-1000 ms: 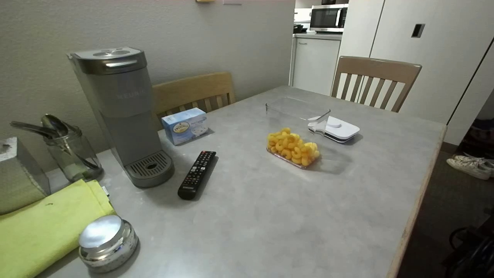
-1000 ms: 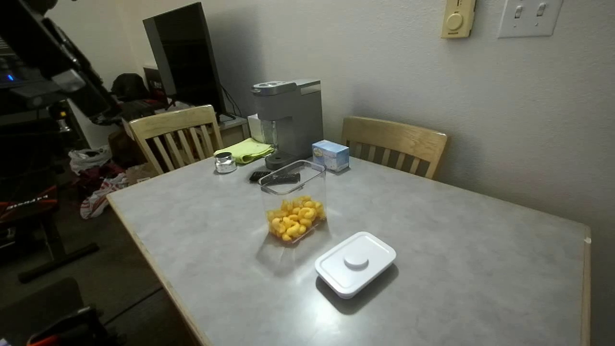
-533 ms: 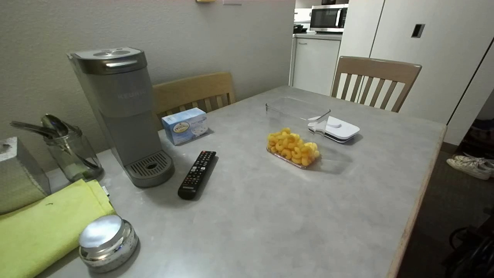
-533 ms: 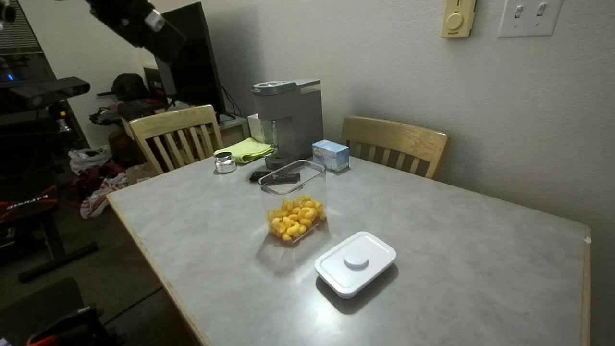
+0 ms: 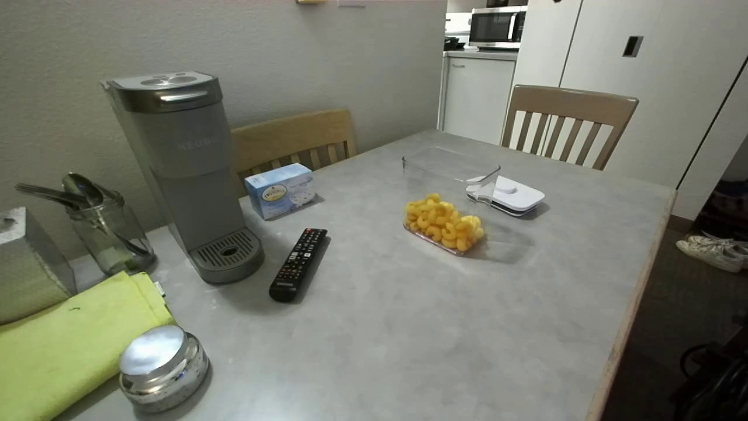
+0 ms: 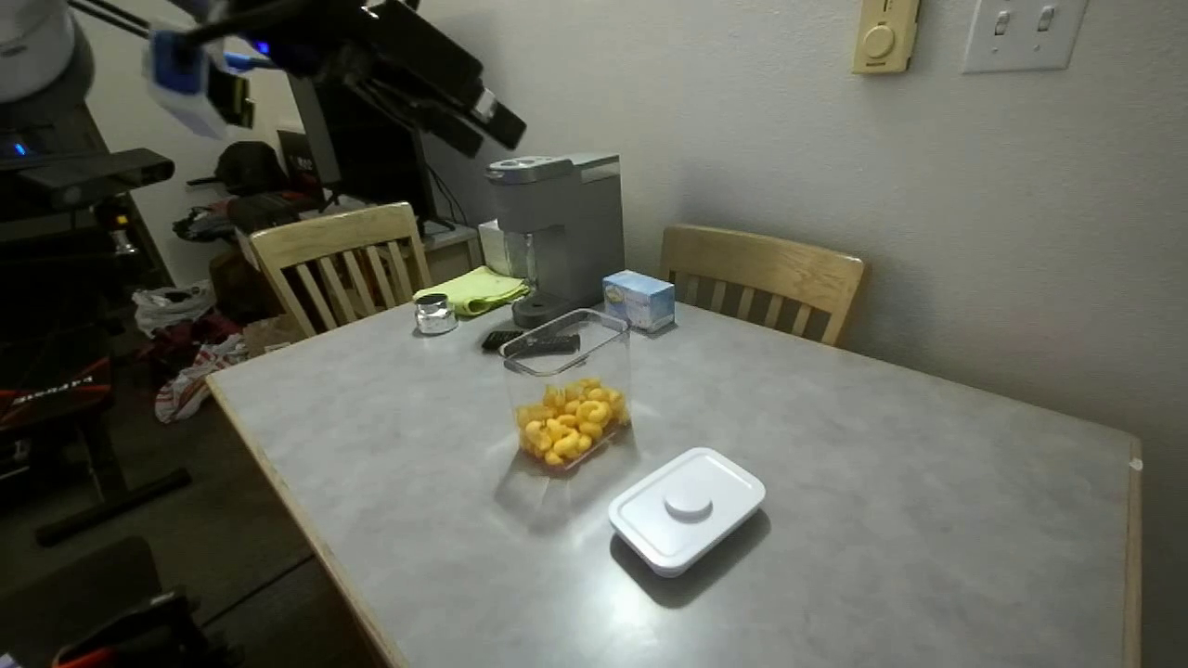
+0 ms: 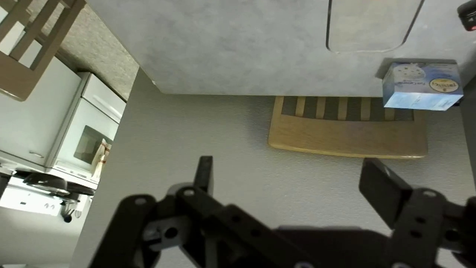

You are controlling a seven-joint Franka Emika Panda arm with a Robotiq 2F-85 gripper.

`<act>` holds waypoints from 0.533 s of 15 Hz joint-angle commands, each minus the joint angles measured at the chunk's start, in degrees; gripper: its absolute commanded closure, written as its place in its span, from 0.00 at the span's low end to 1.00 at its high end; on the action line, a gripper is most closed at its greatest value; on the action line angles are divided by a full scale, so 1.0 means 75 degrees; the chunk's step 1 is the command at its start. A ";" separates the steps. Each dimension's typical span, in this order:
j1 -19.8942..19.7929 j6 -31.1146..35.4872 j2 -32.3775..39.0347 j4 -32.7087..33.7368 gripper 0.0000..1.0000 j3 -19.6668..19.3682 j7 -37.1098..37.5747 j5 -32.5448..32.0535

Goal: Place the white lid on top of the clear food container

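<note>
Wrist view: the gripper point(image 7: 288, 171) has its fingers point(image 7: 385, 191) spread wide apart; a Twinings tea box point(image 7: 423, 87) shows beyond, at right. In an exterior view, a silver jar point(image 6: 435, 314) and a folded cloth point(image 6: 475, 290) sit at the far left of the gray table point(image 6: 882, 482), then a Samsung remote control point(image 6: 501, 340) and a Keurig coffee maker point(image 6: 589, 241). Nearer stands the clear food container point(image 6: 608, 366), upright, curled yellow food pieces point(image 6: 573, 425) in its bottom. The tea box is farther off, to its right. Rightmost and nearest, the white lid point(image 6: 688, 512) lies flat on the table, beside the container but apart.
</note>
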 commanded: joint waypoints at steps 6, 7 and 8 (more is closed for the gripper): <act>-0.0403 0.0646 0.1807 0.1052 0.00 -0.0034 -0.0339 -0.0107; -0.0402 0.0646 0.1823 0.1077 0.00 -0.0033 -0.0339 -0.0109; -0.0482 0.0746 0.1797 0.1006 0.00 0.0101 -0.0204 -0.0120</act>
